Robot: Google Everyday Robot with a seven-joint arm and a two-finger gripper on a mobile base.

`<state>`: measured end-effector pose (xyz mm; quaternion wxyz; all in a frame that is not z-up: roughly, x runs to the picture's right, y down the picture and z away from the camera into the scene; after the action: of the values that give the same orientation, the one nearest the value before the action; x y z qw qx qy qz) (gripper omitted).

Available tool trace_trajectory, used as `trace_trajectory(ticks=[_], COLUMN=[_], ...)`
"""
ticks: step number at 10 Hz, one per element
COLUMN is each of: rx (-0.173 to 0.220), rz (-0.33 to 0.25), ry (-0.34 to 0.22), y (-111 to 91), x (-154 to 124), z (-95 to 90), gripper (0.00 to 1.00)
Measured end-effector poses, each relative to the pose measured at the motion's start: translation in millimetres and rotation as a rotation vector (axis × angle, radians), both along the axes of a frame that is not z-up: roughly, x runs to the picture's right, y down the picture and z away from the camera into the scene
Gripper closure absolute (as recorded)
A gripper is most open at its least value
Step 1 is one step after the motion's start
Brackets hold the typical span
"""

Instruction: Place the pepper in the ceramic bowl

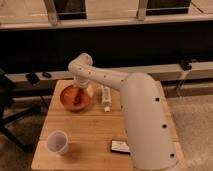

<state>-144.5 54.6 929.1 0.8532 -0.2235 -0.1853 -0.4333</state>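
Observation:
The orange-brown ceramic bowl point(71, 102) sits at the back left of the wooden table point(95, 132). A small red pepper point(76, 97) lies inside it, right under the arm's end. My gripper point(80, 90) hangs over the bowl's right half, at the end of the big white arm point(140, 110) that reaches in from the front right. The wrist hides most of the gripper.
A white cup point(58, 142) stands at the front left. A white tube-like item point(106, 98) lies right of the bowl, with a pale yellowish lump point(90, 90) beside the bowl. A dark flat packet point(120, 146) lies near the front edge. A black chair point(7, 110) is at the left.

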Motion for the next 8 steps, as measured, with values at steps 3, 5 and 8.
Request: trace_trajectory(ticks=[3, 5, 8], rx=[0.0, 0.002, 0.002], rz=[0.0, 0.0, 0.001], ry=[0.0, -0.001, 0.0], y=[0.3, 0.7, 1.7], x=[0.5, 0.4, 0.8], z=[0.7, 1.5, 2.5], gripper=[0.2, 0.2, 0.2])
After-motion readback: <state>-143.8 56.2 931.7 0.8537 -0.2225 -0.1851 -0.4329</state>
